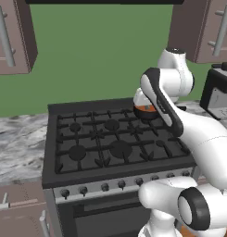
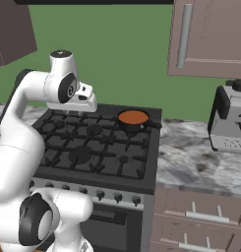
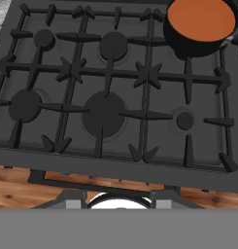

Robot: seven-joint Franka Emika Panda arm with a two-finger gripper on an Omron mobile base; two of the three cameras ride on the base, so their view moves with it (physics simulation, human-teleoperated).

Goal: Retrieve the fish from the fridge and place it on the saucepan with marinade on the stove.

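Note:
The stove [image 2: 92, 147] stands straight ahead, a wide black gas range with dark grates [image 3: 106, 97] and a row of front knobs [image 1: 105, 187]. The saucepan with marinade [image 2: 133, 118] sits on the back right burner, and orange-brown liquid [image 3: 200, 18] fills it. My gripper [image 2: 89, 104] hovers high near the middle of the stove's front edge, left of the saucepan, looking down on the burners. Its jaws are too hidden to read. The fish and the fridge are out of view.
A grey appliance [image 2: 229, 120] stands on the marble counter [image 2: 191, 157] right of the stove. More counter [image 1: 17, 143] lies to the left. Brown wall cabinets [image 2: 210, 37] hang above both sides. Drawers [image 2: 200, 216] sit below the counter.

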